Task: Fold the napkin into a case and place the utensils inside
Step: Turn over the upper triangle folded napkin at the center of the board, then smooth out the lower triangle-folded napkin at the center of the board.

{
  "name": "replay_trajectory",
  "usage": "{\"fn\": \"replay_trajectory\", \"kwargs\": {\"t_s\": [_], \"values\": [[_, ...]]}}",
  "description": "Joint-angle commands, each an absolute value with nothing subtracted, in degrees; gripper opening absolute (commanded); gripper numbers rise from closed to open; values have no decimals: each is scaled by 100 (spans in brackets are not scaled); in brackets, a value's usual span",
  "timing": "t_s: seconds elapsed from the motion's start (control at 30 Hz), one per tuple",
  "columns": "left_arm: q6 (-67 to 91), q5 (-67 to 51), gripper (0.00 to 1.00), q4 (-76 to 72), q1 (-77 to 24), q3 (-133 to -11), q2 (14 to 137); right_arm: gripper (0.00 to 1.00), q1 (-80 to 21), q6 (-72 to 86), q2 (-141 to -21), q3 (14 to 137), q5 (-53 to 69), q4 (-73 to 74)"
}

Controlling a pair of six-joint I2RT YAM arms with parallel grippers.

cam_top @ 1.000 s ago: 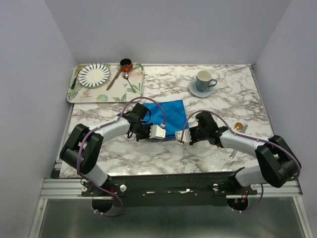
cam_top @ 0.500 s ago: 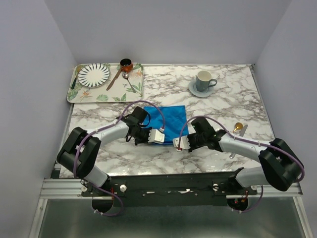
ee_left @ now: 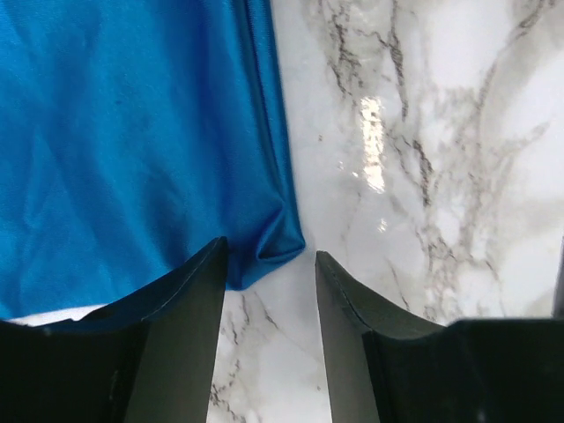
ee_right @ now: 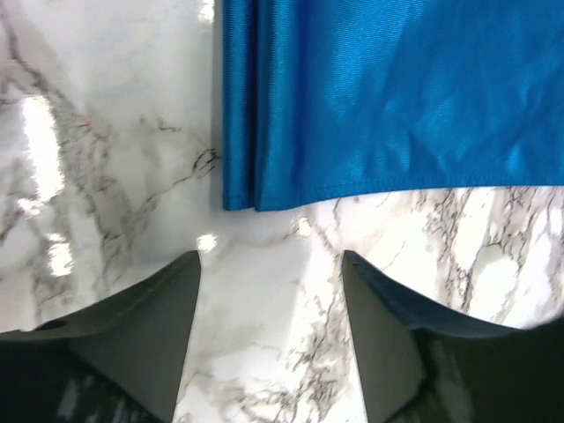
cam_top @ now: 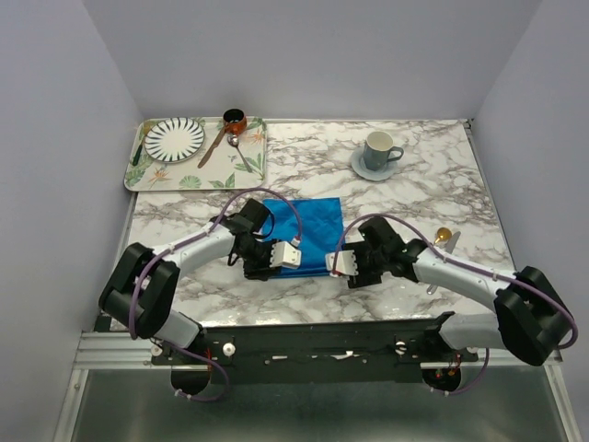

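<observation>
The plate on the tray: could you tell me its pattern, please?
The plate has dark stripes radiating from a white centre; top external view shows it best.

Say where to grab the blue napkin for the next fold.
Likely the napkin by a near corner, approached from the near side with jaws low: it lies flat on the table, so only edges offer a pinch.

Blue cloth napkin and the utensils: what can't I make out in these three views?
- Top view: the near edge of the bright blue cloth napkin is hidden under the left gripper and the right gripper.
- Top view: the gold-coloured spoon shows only its bowl, because the right arm covers the handle.
- Both wrist views: the frame edges cut off the napkin, and its folded layers cannot be counted.
</observation>
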State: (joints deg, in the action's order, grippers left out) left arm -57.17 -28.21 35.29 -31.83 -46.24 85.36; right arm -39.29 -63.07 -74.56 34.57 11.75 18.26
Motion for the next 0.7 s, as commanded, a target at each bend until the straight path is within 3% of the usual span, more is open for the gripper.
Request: {"fn": "replay_trajectory", "kwargs": {"t_s": [0.0, 0.17, 0.2, 0.27, 0.43, 0.67], "values": [[-5634, -3216, 56, 4262, -3068, -4904, 8104, 76, -3920, -5758, -6979, 3831, 1248, 2864], [-5275, -3550, 60, 4342, -2603, -5018, 7585, 75, -3903, -5186, -6619, 4087, 1353, 3199], [-5221, -3620, 59, 4342, -2506, -5088, 7559, 74, -3885, -4959, -6592, 4165, 1406, 3217], [-4924, -3874, 46, 4307, -2225, -5159, 7602, 70, -3788, -4686, -6627, 4297, 1624, 3217], [-4027, -4245, 34, 4009, -2101, -5247, 7918, 59, -3525, -3438, -7144, 4981, 2030, 3217], [-2594, -4263, 32, 2962, -2092, -5063, 8217, 52, -3208, -2137, -8120, 5615, 2592, 3313]]}}
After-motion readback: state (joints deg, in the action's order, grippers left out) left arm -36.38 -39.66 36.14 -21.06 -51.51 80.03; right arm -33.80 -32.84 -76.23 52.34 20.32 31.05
